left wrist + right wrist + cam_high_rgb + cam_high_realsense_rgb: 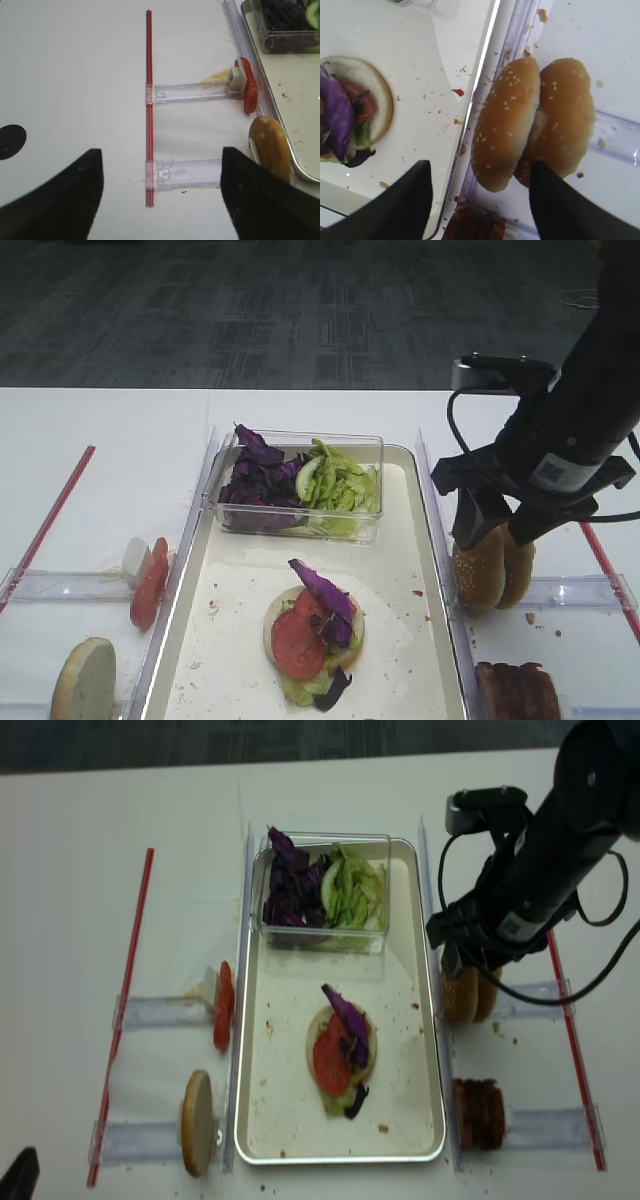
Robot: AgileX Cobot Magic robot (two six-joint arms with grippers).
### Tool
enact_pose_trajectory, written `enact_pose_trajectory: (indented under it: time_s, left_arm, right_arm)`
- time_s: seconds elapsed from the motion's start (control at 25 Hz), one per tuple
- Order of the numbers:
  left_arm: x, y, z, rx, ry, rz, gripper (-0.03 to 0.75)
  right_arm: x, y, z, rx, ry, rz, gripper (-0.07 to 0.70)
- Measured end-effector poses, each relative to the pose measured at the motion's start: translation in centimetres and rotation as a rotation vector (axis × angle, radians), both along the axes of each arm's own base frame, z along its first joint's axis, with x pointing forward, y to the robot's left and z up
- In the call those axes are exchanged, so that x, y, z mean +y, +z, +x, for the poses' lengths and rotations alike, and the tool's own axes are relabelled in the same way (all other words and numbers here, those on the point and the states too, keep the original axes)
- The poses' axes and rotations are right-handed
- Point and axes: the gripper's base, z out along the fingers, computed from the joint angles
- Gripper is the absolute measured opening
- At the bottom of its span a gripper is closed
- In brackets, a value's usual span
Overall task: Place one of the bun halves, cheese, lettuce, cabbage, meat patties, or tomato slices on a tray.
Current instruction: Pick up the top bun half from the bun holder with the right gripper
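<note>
Right of the tray (440, 570), at the bun rack: right gripper (480, 197) low over two upright sesame bun tops (506, 125).
Jaws wide, straddling the near-tray bun, gripping nothing yet. Risks: pinching both buns, since they touch; crushing soft domed crumb; tipping one off the clear slotted holder (585, 590). Glossy golden crust, white seeds; smooth cream tray, crumb-speckled, already carrying a stacked base with tomato, lettuce, purple cabbage (322, 588). Left gripper (162, 192) wide apart, empty.
</note>
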Motion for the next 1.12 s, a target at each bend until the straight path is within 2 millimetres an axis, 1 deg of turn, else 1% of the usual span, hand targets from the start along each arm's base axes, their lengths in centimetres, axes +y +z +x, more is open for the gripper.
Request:
enact_pose_trajectory:
  time_s: [0.28, 0.56, 0.8, 0.88, 1.08, 1.12]
  left_arm:
    - [0.0, 0.0, 0.0, 0.0, 0.0, 0.0, 0.491]
    - [0.0, 0.0, 0.0, 0.0, 0.0, 0.0, 0.491]
    - [0.0, 0.0, 0.0, 0.0, 0.0, 0.0, 0.491]
    - [0.0, 0.0, 0.0, 0.0, 0.0, 0.0, 0.491]
    - [0.0, 0.0, 0.0, 0.0, 0.0, 0.0, 0.491]
    - [0.0, 0.0, 0.0, 0.0, 0.0, 0.0, 0.491]
  right_arm:
    - [0.2, -1.2, 0.7, 0.012, -0.003, -0.007, 0.463]
    - [0.3, -2.1, 1.0, 0.026, 0.009, -0.012, 0.404]
    - [0.5, -2.9, 1.3, 0.046, 0.008, -0.007, 0.392]
    - [0.5, -2.9, 1.3, 0.045, 0.008, -0.007, 0.369]
    - [0.5, -2.9, 1.3, 0.043, 0.009, -0.008, 0.232]
    - [0.5, -2.9, 1.3, 0.043, 0.009, -0.008, 0.218]
